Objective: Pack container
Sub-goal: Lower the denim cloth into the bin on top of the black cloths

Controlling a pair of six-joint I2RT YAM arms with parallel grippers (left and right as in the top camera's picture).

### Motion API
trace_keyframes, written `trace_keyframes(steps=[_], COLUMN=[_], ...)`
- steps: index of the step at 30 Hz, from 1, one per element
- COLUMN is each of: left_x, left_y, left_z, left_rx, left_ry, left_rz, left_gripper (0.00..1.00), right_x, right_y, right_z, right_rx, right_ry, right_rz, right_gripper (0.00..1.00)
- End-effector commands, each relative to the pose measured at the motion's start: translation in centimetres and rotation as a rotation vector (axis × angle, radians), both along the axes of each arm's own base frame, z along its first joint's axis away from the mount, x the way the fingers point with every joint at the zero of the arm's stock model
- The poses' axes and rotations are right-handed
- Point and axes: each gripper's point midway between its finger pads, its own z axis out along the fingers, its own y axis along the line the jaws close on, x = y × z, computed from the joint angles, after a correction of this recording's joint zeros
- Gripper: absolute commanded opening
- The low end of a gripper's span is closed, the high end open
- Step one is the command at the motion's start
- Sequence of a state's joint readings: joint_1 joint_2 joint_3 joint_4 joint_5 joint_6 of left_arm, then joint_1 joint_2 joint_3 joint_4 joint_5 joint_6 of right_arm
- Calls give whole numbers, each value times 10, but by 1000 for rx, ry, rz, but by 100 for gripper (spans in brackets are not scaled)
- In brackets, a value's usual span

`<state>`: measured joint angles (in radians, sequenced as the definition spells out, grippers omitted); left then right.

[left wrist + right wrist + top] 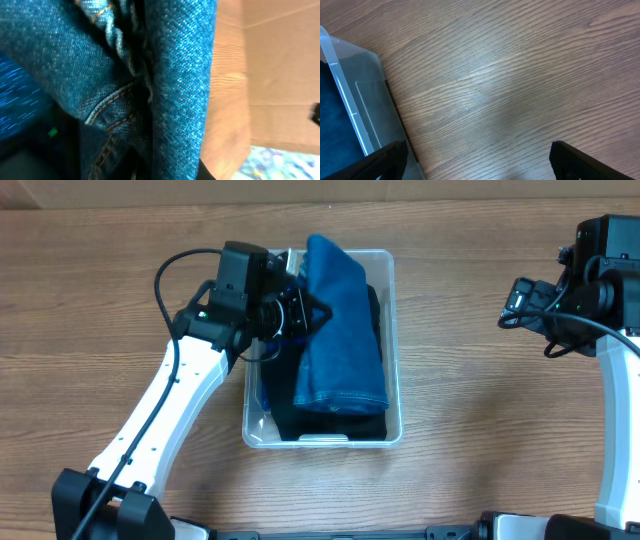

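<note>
The clear plastic container (395,340) stands mid-table. It holds a folded black cloth (330,425) with folded blue jeans (340,330) on top. My left gripper (305,310) is above the container, pressed against the jeans' left edge and seemingly shut on a bunched fold. Denim (100,60) fills the left wrist view and hides most of the fingers. My right gripper (515,305) is open and empty above bare table, right of the container. In the right wrist view its fingers (480,162) spread wide, and the container's wall (365,100) shows at the left.
The wooden table (480,410) surrounds the container. A pale wall or board (280,75) runs beyond the table's far edge. The left arm (170,400) slants across the table's left half, and the right arm (620,400) stands at the right edge.
</note>
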<state>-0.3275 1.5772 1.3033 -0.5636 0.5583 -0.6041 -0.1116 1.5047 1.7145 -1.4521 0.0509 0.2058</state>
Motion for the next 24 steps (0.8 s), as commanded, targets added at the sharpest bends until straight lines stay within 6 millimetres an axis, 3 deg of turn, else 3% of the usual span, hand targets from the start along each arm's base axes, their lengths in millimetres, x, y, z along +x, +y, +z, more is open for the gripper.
trace_keyframes(steps=[1, 2, 3, 4, 5, 7, 9, 12, 14, 15, 16, 17, 19, 21, 24], left_x=[-7, -6, -6, -6, -7, -7, -5, 2, 13, 20, 24, 30, 34, 30, 24], left_y=[29, 38, 45, 50, 54, 70, 93, 102, 104, 102, 101, 95, 80, 61, 43], left_z=[-22, -28, -32, -35, -37, -44, -49, -42, -19, 3, 16, 37, 58, 56, 14], left_rx=[173, 227, 264, 299, 324, 415, 526, 545, 558, 553, 545, 539, 540, 574, 595], left_ry=[26, 29, 31, 24, 23, 27, 20, -13, -95, -162, -195, -267, -359, -408, -322], left_rz=[83, 108, 129, 132, 132, 174, 226, 234, 227, 218, 218, 198, 145, 45, -57], left_gripper=[4, 4, 13, 37, 48, 85, 91, 85, 72, 66, 64, 56, 35, 5, 4], right_x=[-1, 0, 0, 0, 0, 0, 0, 0, 0, 1, 1, 1, 1, 1, 1], right_y=[0, 0, 0, 0, 0, 0, 0, 0, 0, 0, 0, 0, 0, 0, 1], right_z=[2, 2, 2, 2, 2, 2, 2, 2, 3, 3, 3, 3, 3, 3, 3], right_rx=[4, 4, 4, 4, 4, 4, 4, 4, 4, 4, 4, 4, 4, 4, 10], right_ry=[-9, -9, -10, -10, -10, -10, -11, -11, -11, -14, -14, -14, -15, -15, -15], right_rz=[-5, -5, -5, -5, -5, -4, -4, -5, -5, -5, -5, -5, -5, -5, -2], right_gripper=[95, 95, 95, 95, 95, 95, 95, 95, 95, 95, 95, 95, 95, 95, 95])
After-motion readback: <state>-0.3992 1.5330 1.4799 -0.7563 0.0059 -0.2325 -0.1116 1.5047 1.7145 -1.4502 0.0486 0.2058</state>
